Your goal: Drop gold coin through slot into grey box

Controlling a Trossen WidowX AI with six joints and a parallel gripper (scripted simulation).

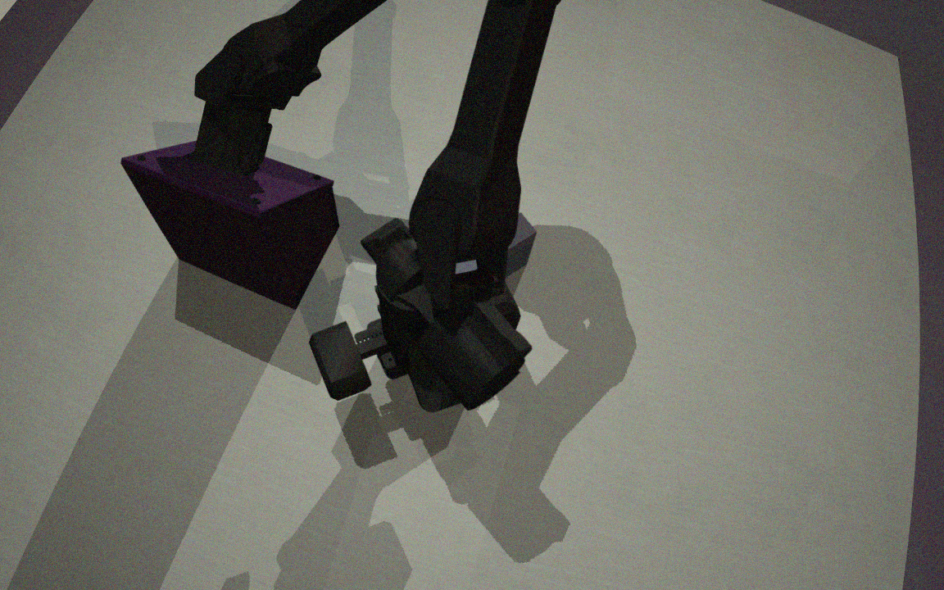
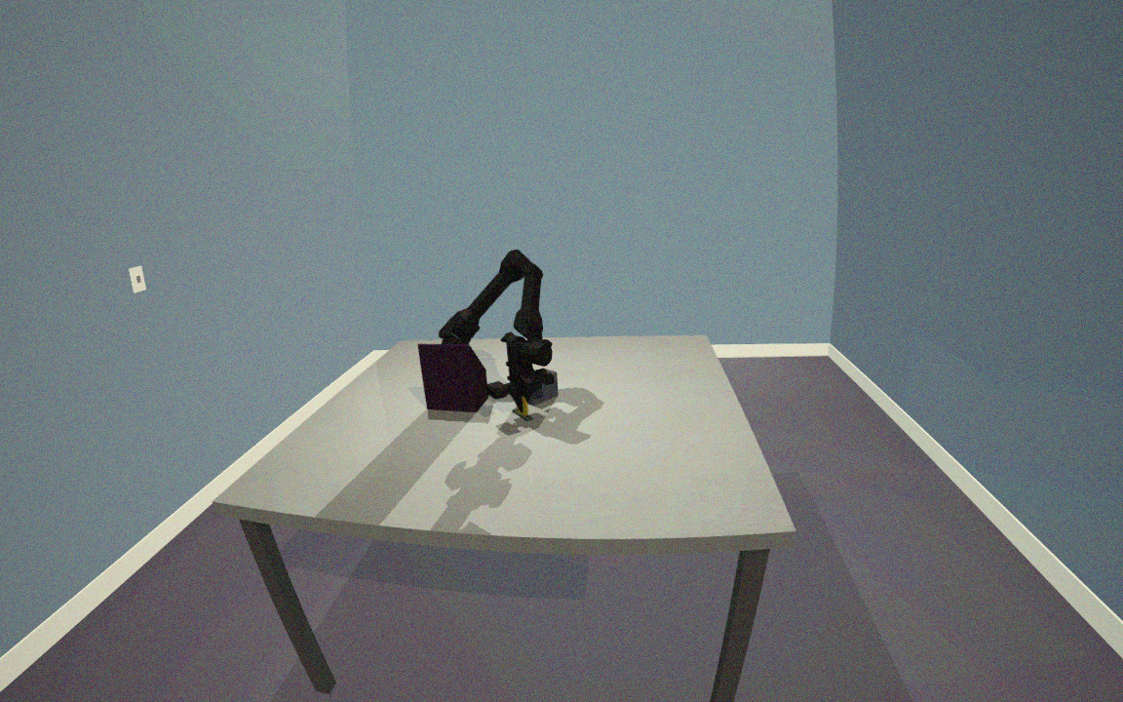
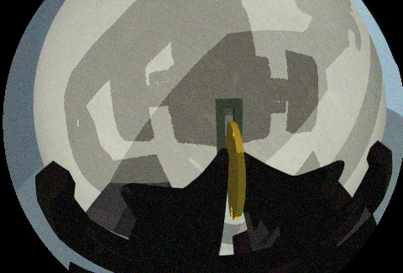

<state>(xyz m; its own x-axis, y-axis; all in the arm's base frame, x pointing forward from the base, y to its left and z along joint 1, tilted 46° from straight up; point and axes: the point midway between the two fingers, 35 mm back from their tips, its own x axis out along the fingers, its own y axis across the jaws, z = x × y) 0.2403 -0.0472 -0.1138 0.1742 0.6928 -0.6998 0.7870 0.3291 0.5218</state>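
Observation:
The gold coin (image 3: 237, 176) (image 2: 524, 407) stands upright on edge, seen nearly edge-on in the wrist view. My gripper (image 3: 228, 154) is shut on it, with a dark fingertip on each side. The dark-green holder (image 3: 220, 126) (image 2: 527, 417) lies right below the coin; part of its slot shows past the coin's far edge. I cannot tell whether the coin's lower edge is still in the slot. In the top view the arm hides the coin and the holder. The grey box (image 1: 522, 247) (image 2: 551, 384) (image 3: 110, 206) is mostly hidden behind the gripper and arm; its slot is not visible.
The dark purple block (image 1: 241, 242) (image 2: 452, 376) under the arm's base stands beside the gripper, to its left in the top and exterior views. The pale table (image 1: 754, 329) (image 2: 636, 471) carries broad shadows of the arm. Its edges lie well away from the gripper.

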